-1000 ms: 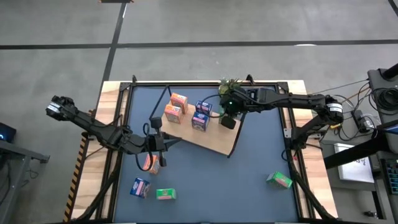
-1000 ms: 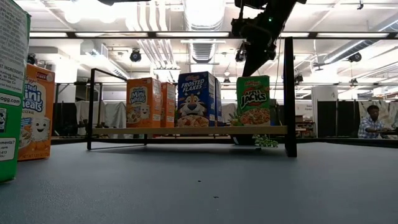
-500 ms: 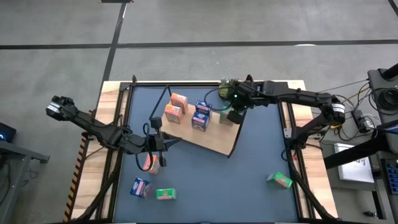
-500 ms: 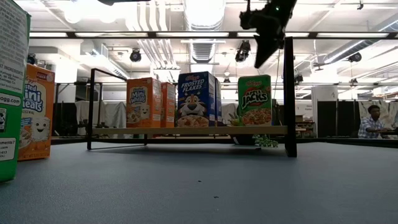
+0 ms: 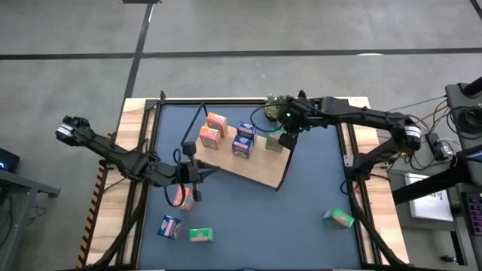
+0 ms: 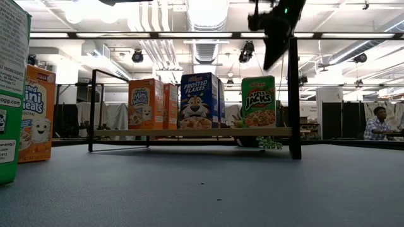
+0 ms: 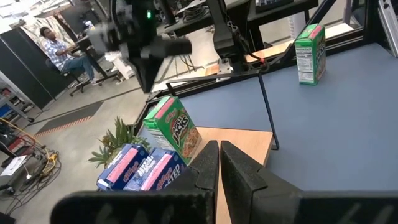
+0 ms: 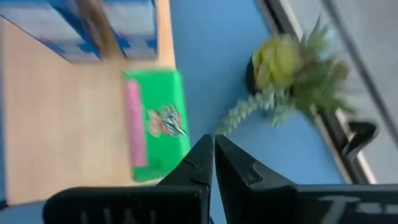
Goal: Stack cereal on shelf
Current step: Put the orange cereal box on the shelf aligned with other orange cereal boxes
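Just below the right gripper [image 8: 213, 163], whose jaws are closed and empty, 1 green printed cereal box [image 8: 155, 124] stands on the light-wood shelf board [image 8: 62, 124]. Beside it a small green plant [image 8: 292, 68] sits on the dark blue tabletop [image 8: 211, 56]. Past the closed left gripper [image 7: 219, 163], a seated person [image 7: 59, 53] shows in the workshop.

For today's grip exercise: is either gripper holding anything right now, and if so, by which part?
Nothing is held. The right gripper is shut, empty, above the green box on the shelf; the left gripper is shut, empty.

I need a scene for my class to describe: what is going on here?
A two-armed robot is putting small cereal boxes on a wooden shelf. Two orange, two blue and one green box stand on it. The right gripper, fingers shut and empty, hovers above the green box. The left gripper waits shut near the shelf's left end. Four boxes remain on the table.
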`<act>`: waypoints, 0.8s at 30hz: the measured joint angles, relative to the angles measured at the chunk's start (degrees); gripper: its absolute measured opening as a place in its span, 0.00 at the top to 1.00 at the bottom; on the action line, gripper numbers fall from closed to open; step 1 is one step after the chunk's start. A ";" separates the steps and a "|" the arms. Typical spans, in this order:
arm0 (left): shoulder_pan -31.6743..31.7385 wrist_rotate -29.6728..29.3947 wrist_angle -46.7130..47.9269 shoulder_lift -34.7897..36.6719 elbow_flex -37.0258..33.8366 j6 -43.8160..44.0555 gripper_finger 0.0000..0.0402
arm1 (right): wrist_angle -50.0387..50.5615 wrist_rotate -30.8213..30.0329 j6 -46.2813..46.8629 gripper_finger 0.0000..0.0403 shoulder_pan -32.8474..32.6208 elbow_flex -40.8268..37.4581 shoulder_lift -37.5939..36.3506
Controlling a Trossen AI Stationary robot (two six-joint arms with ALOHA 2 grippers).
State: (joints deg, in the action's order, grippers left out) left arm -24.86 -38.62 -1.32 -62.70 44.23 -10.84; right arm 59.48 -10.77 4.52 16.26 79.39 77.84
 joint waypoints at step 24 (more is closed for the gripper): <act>-0.85 27.28 66.71 -12.75 22.49 82.23 0.91 | -29.50 -15.40 -11.70 0.98 -34.18 -7.86 -8.30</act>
State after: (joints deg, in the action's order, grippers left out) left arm -25.71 -11.34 65.38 -75.45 66.72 71.39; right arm 29.98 -26.17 -7.18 -17.92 71.53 69.54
